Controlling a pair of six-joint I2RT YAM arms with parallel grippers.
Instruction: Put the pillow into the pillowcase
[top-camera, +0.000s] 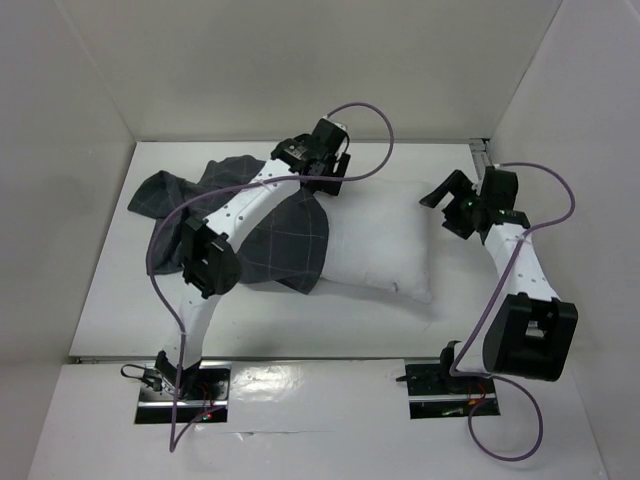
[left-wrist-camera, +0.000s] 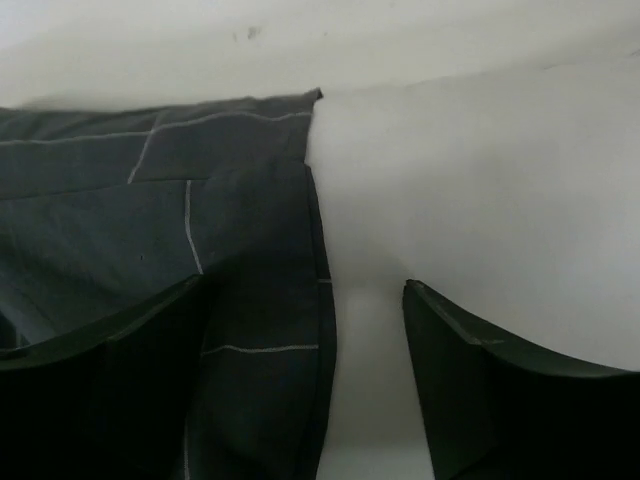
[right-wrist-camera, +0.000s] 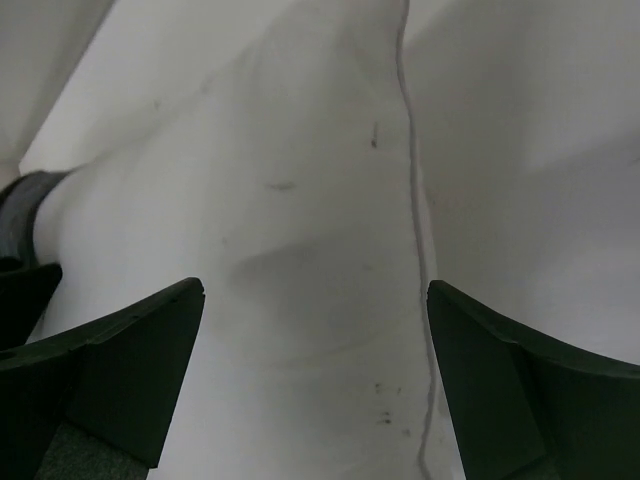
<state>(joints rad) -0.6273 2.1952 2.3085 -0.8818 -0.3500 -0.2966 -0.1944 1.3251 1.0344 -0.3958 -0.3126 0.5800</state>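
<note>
the pillow (top-camera: 385, 245) lies across the middle of the counter (top-camera: 100, 310), nearer the far edge, its long side running left to right. its left end sits inside the pillowcase (top-camera: 290, 240), whose loose remainder is bunched toward the far left corner. the left fingers (left-wrist-camera: 100, 400) are spread apart over the pillowcase's hem, one above grey cloth, one above white fabric. the right fingers (right-wrist-camera: 100, 380) are also apart, over the pillow's bare right end, gripping nothing.
</note>
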